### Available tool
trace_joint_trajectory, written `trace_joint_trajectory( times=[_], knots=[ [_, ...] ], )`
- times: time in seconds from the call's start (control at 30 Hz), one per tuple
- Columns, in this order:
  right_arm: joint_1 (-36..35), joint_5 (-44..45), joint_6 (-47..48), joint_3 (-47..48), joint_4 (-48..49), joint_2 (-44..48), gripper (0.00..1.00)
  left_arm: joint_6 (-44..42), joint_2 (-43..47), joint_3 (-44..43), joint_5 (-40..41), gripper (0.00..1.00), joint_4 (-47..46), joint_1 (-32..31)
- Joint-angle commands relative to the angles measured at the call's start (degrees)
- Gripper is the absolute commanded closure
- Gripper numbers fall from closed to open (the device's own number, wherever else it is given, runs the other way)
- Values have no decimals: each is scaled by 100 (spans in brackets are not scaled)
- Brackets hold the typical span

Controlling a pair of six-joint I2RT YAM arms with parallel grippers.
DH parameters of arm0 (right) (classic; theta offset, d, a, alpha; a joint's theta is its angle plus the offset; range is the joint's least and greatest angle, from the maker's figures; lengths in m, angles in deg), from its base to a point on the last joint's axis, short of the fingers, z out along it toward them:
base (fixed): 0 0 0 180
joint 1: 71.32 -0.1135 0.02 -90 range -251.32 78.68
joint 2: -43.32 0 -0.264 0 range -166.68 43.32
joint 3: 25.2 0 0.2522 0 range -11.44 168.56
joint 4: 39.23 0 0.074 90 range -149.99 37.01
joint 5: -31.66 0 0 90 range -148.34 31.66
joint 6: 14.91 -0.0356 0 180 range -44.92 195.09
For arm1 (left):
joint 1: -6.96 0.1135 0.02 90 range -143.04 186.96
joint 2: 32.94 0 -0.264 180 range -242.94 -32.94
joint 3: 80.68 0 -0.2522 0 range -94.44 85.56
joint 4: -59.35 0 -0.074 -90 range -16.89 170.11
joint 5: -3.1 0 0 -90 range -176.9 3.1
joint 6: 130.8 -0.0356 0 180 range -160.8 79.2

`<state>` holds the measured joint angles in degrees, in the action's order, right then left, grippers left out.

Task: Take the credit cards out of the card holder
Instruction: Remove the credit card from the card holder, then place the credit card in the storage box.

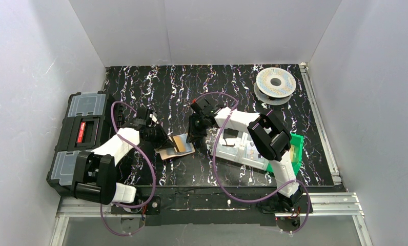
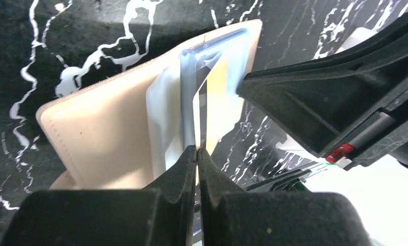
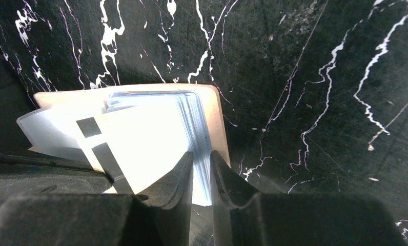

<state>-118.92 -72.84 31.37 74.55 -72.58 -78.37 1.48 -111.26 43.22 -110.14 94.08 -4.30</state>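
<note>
The tan card holder (image 1: 177,147) lies open on the black marbled table, between my two grippers. In the left wrist view its panel (image 2: 99,133) lies flat, and a yellowish credit card (image 2: 190,97) rises edge-on from it. My left gripper (image 2: 197,149) is shut on that card's near edge. In the right wrist view, a stack of bluish plastic sleeves (image 3: 198,123) sits against the card holder's tan panel (image 3: 216,115). My right gripper (image 3: 202,160) is shut narrowly on that edge. A white card with a dark stripe (image 3: 135,138) fans out to the left.
A black toolbox (image 1: 81,138) stands at the left edge. A clear compartment tray (image 1: 238,148) and a green bin (image 1: 296,151) lie under the right arm. A filament spool (image 1: 275,84) sits at the back right. White walls enclose the table.
</note>
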Motion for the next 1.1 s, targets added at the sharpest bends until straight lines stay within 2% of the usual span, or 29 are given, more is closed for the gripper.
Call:
trace_joint_trajectory(
  times=[0.0,0.2,0.47,0.53,0.67,0.87,0.97,1.07],
  knots=[
    [-3,579,152,-360,-510,-295,76,-244,221,-212,289,100,681,51],
    [5,586,158,-305,-517,-260,77,-589,396,-642,859,100,1521,60],
    [6,503,159,-156,-548,-176,76,-755,657,-739,882,100,1786,61],
    [2,481,177,-90,-599,-37,73,-793,736,-798,827,100,1812,56],
    [6,435,235,172,-821,400,59,-812,887,-1028,618,100,1832,60],
    [99,311,277,548,-1115,1172,20,-771,1022,-1341,136,100,1832,61],
    [254,66,94,240,-838,1620,9,-652,1036,-1400,-166,100,1702,58],
    [405,-440,-159,-314,-212,1992,4,-381,1064,-1337,-693,100,1369,61]
  ],
)
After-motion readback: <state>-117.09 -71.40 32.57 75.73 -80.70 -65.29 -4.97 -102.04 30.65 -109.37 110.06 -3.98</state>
